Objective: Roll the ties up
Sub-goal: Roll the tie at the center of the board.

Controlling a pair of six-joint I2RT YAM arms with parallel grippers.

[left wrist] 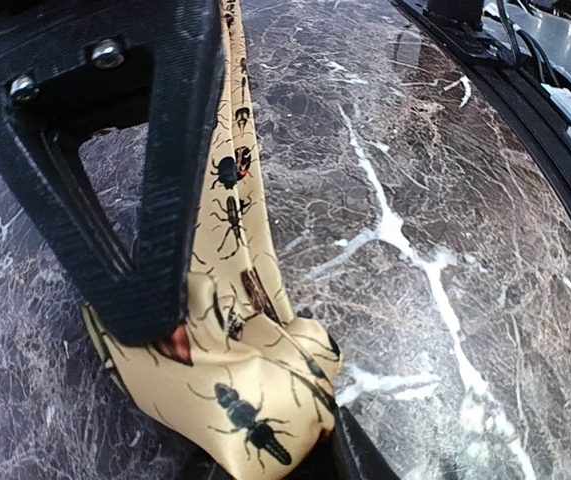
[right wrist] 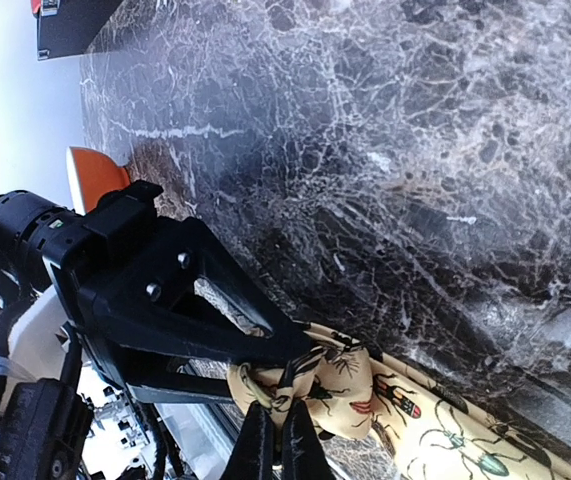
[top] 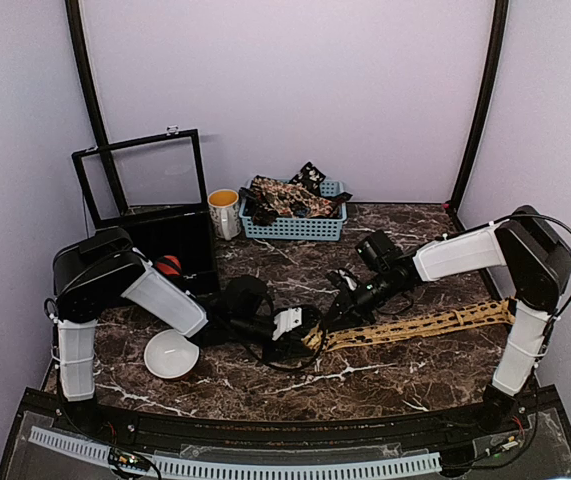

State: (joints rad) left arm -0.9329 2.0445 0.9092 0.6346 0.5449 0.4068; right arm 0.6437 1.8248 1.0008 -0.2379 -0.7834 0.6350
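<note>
Overhead, the tie (top: 415, 327) shows only specks; wrist views reveal printed beetles.

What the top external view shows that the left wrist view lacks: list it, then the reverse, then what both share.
Top external only: the blue basket of dark ties, mug, white bowl, right gripper. Left wrist only: the beetle prints on the mustard tie. Both: that tie, the left gripper around its bunched end, the marble table.
</note>
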